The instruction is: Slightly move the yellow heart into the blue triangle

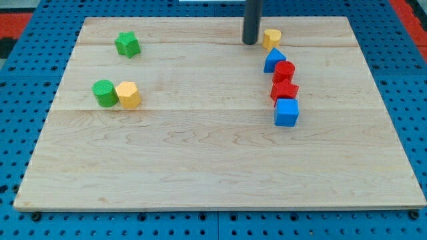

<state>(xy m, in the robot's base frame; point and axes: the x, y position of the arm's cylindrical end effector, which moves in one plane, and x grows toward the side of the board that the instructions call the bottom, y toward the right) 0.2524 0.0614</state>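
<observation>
The yellow heart (271, 38) lies near the view's top, right of centre. The blue triangle (273, 61) sits just below it, with a small gap or light contact that I cannot tell apart. My tip (250, 43) stands just left of the yellow heart, close to its left side, and up-left of the blue triangle.
Below the blue triangle runs a touching column: a red cylinder (284, 71), a red star-like block (284, 91) and a blue cube (287, 112). At the view's left are a green star (127, 45), a green cylinder (103, 93) and a yellow hexagon (128, 95). The wooden board (200, 167) rests on blue pegboard.
</observation>
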